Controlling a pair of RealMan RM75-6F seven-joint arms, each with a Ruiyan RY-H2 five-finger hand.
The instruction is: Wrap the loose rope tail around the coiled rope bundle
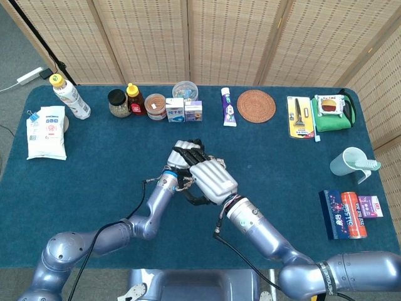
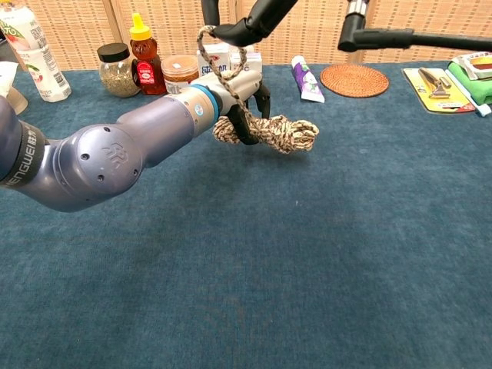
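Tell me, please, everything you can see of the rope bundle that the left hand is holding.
The rope bundle is a short, thick coil of braided cord, mottled beige and brown, lying roughly level above the blue table without touching it. The left hand grips its left end, dark fingers curled around it. A loose tail rises from the coil over that hand to the right hand, which holds it up. In the head view the hands hide nearly all of it.

Mid-counter (image 1: 100,163), the left hand (image 2: 238,88) holds the coiled rope bundle (image 2: 269,132) above the surface, the right hand (image 1: 213,179) over it lifting the loose tail (image 2: 219,54) (jars (image 1: 117,103) and cartons (image 1: 185,110) line the far edge); a cup (image 1: 348,164) stands near the right edge.
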